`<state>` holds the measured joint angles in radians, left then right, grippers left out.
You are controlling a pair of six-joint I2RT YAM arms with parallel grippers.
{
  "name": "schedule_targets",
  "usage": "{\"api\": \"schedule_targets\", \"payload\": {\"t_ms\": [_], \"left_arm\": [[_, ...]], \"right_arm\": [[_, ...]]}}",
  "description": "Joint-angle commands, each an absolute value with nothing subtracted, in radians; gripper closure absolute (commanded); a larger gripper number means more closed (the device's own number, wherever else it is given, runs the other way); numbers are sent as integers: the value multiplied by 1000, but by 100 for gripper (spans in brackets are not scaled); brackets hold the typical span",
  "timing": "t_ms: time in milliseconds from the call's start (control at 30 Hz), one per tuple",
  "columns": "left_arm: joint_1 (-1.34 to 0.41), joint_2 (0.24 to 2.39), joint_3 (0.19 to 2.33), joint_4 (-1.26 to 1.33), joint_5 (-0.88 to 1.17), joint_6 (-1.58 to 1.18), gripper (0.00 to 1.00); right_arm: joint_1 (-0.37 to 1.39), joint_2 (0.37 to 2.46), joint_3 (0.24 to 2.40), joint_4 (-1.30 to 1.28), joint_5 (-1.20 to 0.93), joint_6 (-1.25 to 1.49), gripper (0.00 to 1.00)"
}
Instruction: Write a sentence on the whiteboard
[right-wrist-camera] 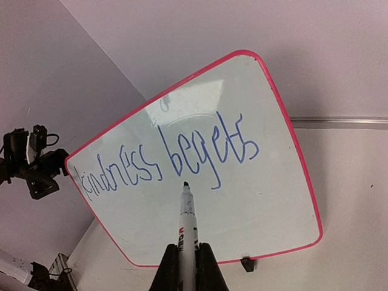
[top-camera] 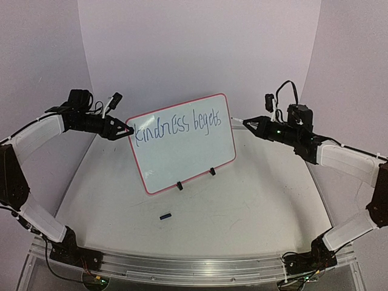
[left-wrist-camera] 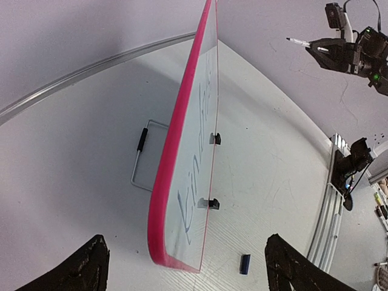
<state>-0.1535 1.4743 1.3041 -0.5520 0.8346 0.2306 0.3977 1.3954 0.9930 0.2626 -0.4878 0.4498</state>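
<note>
Item: whiteboard (top-camera: pixel 200 163), red-rimmed, propped on black feet (top-camera: pixel 195 179) mid-surface (top-camera: pixel 242 212), face angled toward the pen. On it: sentence (top-camera: pixel 179 126), "kindness begets", one line, apparently unfinished. Tools: left tool (top-camera: pixel 126 130), jaws wide about the rim at nine o'clock, likely to steady it; right tool (top-camera: pixel 248 123) at three o'clock, clamped on marker (right-wrist-camera: pixel 187 212), tip clear of the board. Loose: cap (top-camera: pixel 165 216), six o'clock.

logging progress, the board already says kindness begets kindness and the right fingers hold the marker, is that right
Not quite: the writing on the board reads only "kindness begets"; the second "kindness" is not there yet. The right wrist view shows it plainly. The right fingers do hold the marker.
</note>
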Motion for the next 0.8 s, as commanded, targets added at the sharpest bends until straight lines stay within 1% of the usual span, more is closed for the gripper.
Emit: {"api": "schedule_targets", "payload": {"t_ms": [0, 133, 200, 267, 433, 567, 767], "left_arm": [[-153, 1346, 1198, -396, 706, 88, 11], [-153, 1274, 1138, -364, 589, -13, 10], [-153, 1246, 1112, -362, 564, -43, 8], [-153, 1214, 1087, -363, 544, -57, 8], [-153, 1169, 1020, -330, 521, -93, 8], [-153, 1183, 992, -314, 596, -75, 10], [-157, 1202, 968, -266, 749, -78, 11]], "right_arm": [[442, 1371, 1015, 173, -412, 441, 100], [518, 1385, 1016, 164, -337, 449, 99], [560, 1395, 1025, 164, -309, 447, 99], [608, 1409, 1033, 170, -306, 431, 100], [696, 1450, 1009, 298, -356, 412, 100], [747, 1528, 1027, 364, -408, 418, 100], [854, 1711, 1111, 442, -455, 403, 100]]}}
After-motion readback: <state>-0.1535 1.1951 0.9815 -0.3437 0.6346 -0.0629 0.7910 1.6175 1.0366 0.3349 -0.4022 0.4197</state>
